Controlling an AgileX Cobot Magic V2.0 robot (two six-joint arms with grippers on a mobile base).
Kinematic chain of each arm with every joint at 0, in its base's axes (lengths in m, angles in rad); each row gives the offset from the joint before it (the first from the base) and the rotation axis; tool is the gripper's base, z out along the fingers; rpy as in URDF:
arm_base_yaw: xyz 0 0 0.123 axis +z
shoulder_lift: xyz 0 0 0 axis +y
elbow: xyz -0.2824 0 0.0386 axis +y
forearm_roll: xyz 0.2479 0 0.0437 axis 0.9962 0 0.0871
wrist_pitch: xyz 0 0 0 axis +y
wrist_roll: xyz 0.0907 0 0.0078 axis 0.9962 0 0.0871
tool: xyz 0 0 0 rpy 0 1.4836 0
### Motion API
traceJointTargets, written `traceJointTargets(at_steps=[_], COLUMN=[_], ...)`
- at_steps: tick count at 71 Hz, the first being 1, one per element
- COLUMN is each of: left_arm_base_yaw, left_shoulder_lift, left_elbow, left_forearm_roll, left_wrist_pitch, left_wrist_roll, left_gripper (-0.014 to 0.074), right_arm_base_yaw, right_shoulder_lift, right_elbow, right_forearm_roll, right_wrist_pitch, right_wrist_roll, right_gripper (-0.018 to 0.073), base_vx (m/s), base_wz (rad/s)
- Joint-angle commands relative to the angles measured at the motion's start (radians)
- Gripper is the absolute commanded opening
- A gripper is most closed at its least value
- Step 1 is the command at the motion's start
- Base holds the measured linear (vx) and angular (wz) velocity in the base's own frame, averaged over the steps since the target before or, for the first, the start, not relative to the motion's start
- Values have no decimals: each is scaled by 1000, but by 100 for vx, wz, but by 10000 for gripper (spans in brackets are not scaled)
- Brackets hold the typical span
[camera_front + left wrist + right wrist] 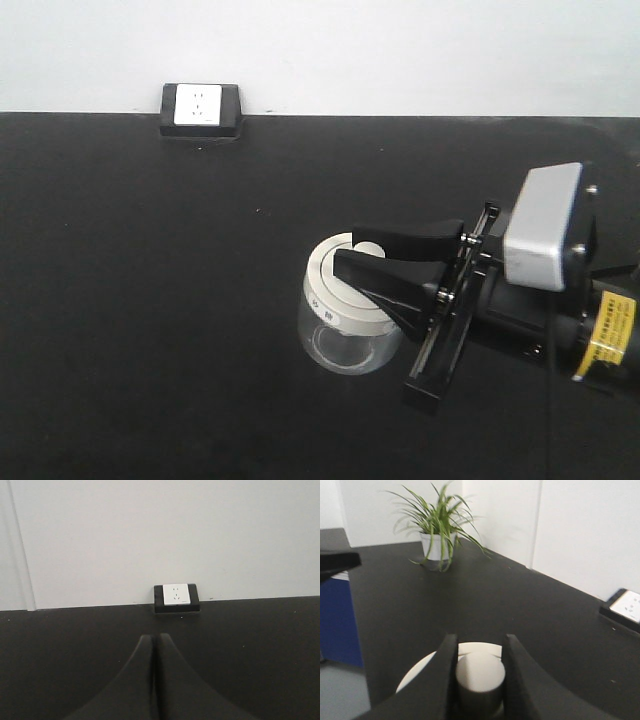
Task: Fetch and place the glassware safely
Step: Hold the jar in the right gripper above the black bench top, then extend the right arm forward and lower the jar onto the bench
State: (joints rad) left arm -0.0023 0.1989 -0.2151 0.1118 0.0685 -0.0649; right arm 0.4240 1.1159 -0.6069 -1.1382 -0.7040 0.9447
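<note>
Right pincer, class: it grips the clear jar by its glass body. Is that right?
No. The right pincer grips the clear jar by the knob on its cream lid, not by its glass body. The right wrist view shows the knob between the fingers.

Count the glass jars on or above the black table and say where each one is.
1. The glass jar hangs right of centre over the black table, its lid knob gripped by the right tool. The arm may hide something behind it.
</note>
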Motion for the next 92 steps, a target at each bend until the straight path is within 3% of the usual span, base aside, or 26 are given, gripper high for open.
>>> traceJointTargets(at_steps=[1,32,51,63,92], left_arm_base_yaw=[-2,-2,-2,-2,-2], left_shoulder_lift=[11,11,11,11,11], left_elbow=[-26,-26,-26,-26,-26], left_forearm_roll=[-9,-9,-9,-9,-9], left_wrist_pitch=[-69,-69,-69,-69,-69], left_wrist_roll=[-8,-8,-8,-8,-8], left_gripper=[-7,-7,-7,-7,-7], right_arm_base_yaw=[-1,-4,-145,-193,-199], right_shoulder_lift=[22,368,591,690,877], right_elbow=[-61,-301,-416,-482,-544], right_forearm_roll=[57,13,-22,-103,-90], right_wrist_pitch=[-23,-89,-389,-410,-492], right_wrist_roll=[-40,-151,-156,-207,-359], right_gripper=[-1,-1,-1,-1,-1], base_vx=[0,0,0,0,0], base_wz=[0,0,0,0,0])
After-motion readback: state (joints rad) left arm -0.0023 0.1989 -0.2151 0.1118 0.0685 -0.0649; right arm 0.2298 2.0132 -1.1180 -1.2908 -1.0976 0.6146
